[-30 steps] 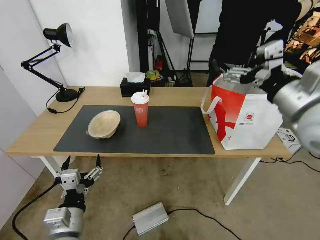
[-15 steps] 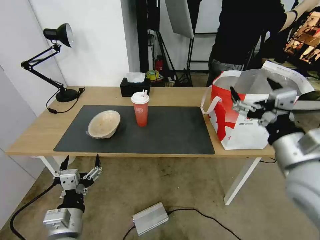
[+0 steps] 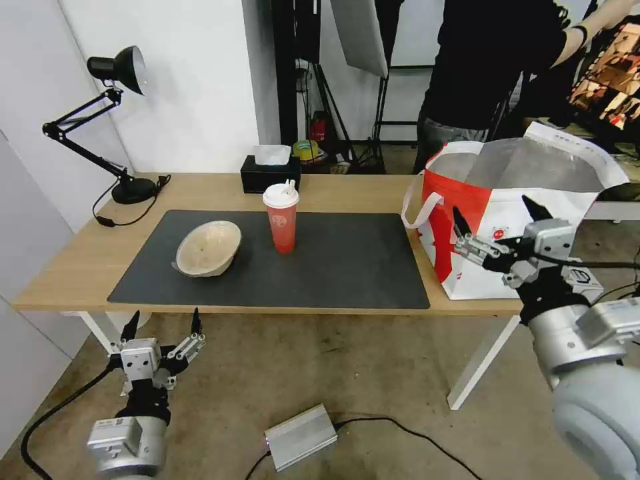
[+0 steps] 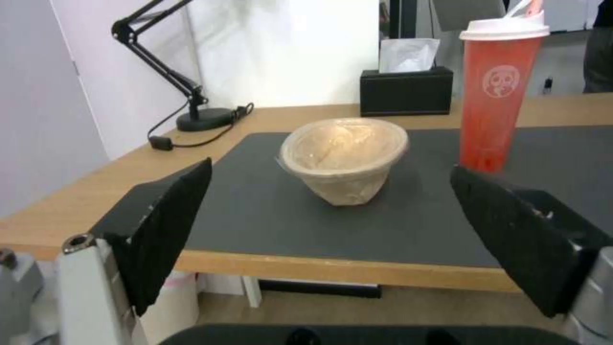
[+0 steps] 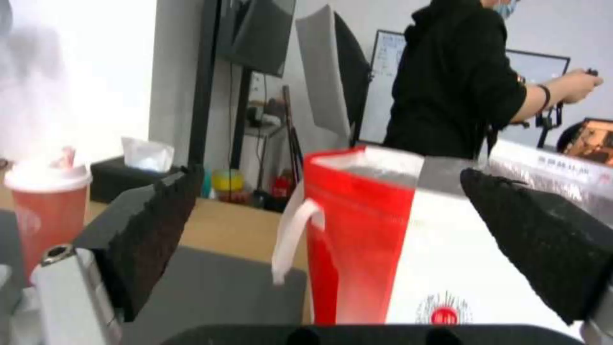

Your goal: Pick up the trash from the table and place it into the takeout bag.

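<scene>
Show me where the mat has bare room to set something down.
Widest bare stretch: dark mat between the red cup and the takeout bag. A narrower strip lies along the mat's near edge. Crowded: the pulp bowl and cup stand close together. The open right gripper hangs before the bag.

Right claw (image 3: 499, 223) raised with fingers spread; left claw (image 3: 162, 325) low, fingers spread

A tilted beige pulp bowl (image 3: 208, 248) and an upright red lidded cup (image 3: 281, 217) sit on the table's (image 3: 87, 260) grey mat (image 3: 347, 263). The open takeout bag (image 3: 507, 213) stands at its right end.
</scene>
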You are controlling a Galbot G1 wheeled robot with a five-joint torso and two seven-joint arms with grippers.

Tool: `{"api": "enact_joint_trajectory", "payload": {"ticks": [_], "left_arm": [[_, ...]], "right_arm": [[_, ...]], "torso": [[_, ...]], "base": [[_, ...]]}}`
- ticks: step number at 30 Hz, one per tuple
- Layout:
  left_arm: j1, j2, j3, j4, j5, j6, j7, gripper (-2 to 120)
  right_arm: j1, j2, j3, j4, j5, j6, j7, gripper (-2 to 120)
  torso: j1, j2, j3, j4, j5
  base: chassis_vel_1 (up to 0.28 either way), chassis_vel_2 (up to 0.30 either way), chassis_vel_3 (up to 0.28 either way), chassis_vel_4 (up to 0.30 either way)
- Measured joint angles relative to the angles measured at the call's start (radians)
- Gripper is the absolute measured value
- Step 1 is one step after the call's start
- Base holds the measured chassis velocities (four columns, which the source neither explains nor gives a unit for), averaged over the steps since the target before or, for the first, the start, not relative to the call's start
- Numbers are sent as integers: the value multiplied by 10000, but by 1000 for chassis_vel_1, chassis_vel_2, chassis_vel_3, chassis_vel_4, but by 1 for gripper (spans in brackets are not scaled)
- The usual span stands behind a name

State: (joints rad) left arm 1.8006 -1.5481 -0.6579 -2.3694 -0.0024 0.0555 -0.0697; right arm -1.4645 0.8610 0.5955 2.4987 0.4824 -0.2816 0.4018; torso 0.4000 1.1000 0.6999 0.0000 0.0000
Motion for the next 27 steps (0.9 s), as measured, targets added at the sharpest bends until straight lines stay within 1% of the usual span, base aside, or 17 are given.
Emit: {"api": "enact_joint_trajectory", "payload": {"ticks": [5, 7, 9, 10, 12, 13, 15, 17, 18, 20, 21, 25, 26, 27], "left_arm": [[-2, 6, 0, -3, 1, -3, 1, 100], [-6, 12, -1, 0, 0, -6, 1, 100], [-17, 16, 3, 37, 0, -11, 0, 100], [-17, 16, 3, 37, 0, -11, 0, 100], [-30, 27, 8, 82, -1, -20, 0, 100], [-30, 27, 8, 82, -1, -20, 0, 100], [-39, 47, 9, 114, -3, -25, 1, 100], [-46, 62, 8, 139, -5, -28, 1, 100], [-52, 70, 7, 154, -6, -35, 0, 100], [-57, 74, 6, 184, -8, -43, 1, 100], [-57, 74, 6, 184, -8, -43, 1, 100], [-76, 73, 8, 228, -11, -46, 0, 100], [-76, 73, 8, 228, -11, -46, 0, 100], [-81, 72, 7, 238, -12, -46, -1, 100]], "right_arm": [[-474, 281, -198, 0, -573, 346, 89, 100], [-754, 415, -308, -21, -959, 642, 106, 100], [-1020, 559, -463, -295, -1342, 972, 106, 100], [-1020, 559, -463, -295, -1342, 972, 106, 100], [-1209, 726, -632, -727, -1716, 1346, 68, 100], [-1209, 726, -632, -727, -1716, 1346, 68, 100], [-1311, 860, -710, -1208, -2161, 1858, -149, 100], [-1365, 918, -734, -1406, -2280, 1975, -243, 100], [-1414, 973, -738, -1571, -2344, 2059, -356, 100], [-1512, 1067, -687, -1977, -2470, 2301, -927, 100], [-1512, 1067, -687, -1977, -2470, 2301, -927, 100], [-1602, 1183, -389, -2598, -2655, 2589, -2452, 99], [-1602, 1183, -389, -2598, -2655, 2589, -2452, 99], [-1603, 1201, -355, -2690, -2690, 2606, -2714, 99]], "torso": [[0, 0, 0, 1, -1], [0, 0, -1, -1, -1], [0, 0, 0, 0, 0], [0, 0, 0, 0, 0], [0, 0, 0, 0, -1], [0, 0, 0, 0, -1], [0, 0, 0, 1, 0], [0, 0, 0, 0, 0], [0, 0, 0, 0, 0], [0, 0, 0, 0, 0], [0, 0, 0, 0, 0], [0, -1, 0, 0, 0], [0, -1, 0, 0, 0], [0, -1, 0, 0, 0]], "base": [[0, 0, 0, 0], [0, 0, 0, 0], [0, 0, 0, 0], [0, 0, 0, 0], [0, 0, 0, 0], [0, 0, 0, 0], [0, 0, 0, 0], [0, 0, 0, 0], [0, 0, 0, 0], [0, 0, 0, 0], [0, 0, 0, 0], [0, 0, 0, 0], [0, 0, 0, 0], [0, 0, 0, 0]]}}
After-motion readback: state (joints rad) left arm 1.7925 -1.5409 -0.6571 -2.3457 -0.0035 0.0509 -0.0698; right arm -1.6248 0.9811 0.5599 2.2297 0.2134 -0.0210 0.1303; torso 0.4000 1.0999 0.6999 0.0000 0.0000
